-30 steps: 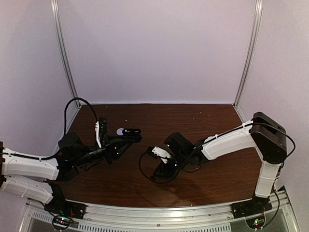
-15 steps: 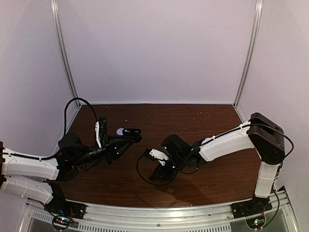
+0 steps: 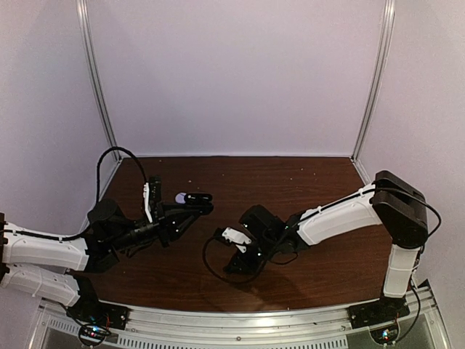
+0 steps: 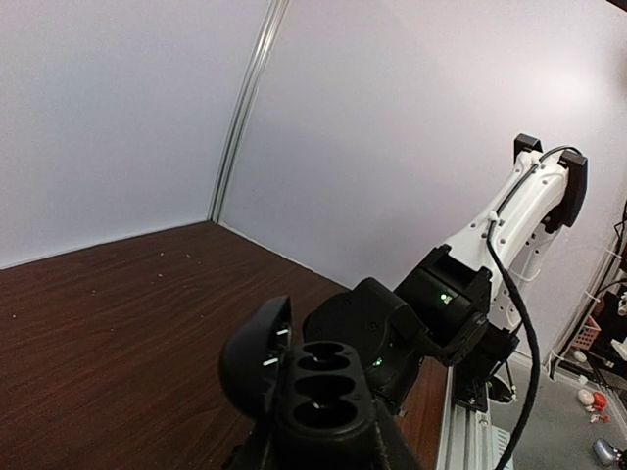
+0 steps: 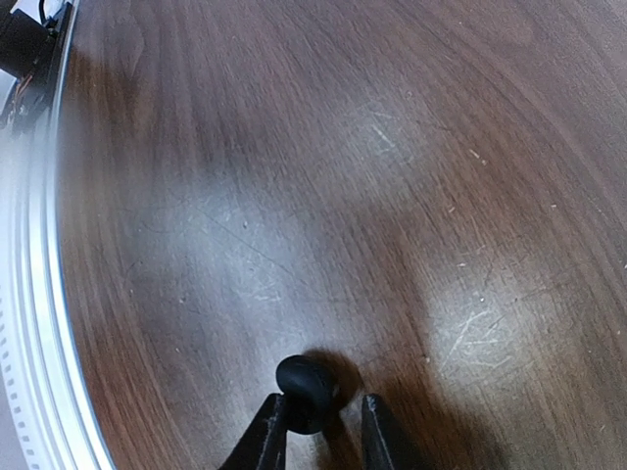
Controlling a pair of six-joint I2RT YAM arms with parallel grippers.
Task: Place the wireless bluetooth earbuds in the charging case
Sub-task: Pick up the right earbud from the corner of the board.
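Note:
The black charging case (image 4: 323, 392) stands with its lid (image 4: 253, 357) swung open to the left, and its wells are empty. My left gripper (image 4: 323, 458) is shut on the case from below, mostly hidden by it. From above, the case (image 3: 197, 197) is raised over the left middle of the table in that left gripper (image 3: 187, 201). A small rounded black earbud (image 5: 306, 377) sits at the tips of my right gripper (image 5: 323, 401), pressed against the left finger, low over the wood. Seen from the top camera, the right gripper (image 3: 234, 262) is near the table's front middle. The other earbud is out of view.
The brown wooden table (image 3: 290, 182) is walled in by white panels. A metal rail (image 5: 29, 294) along the near edge lies close to the left of the right gripper. The right arm's wrist (image 4: 441, 304) looms just behind the held case.
The right arm has slid left and toward the near edge. The left arm and the case have stayed still.

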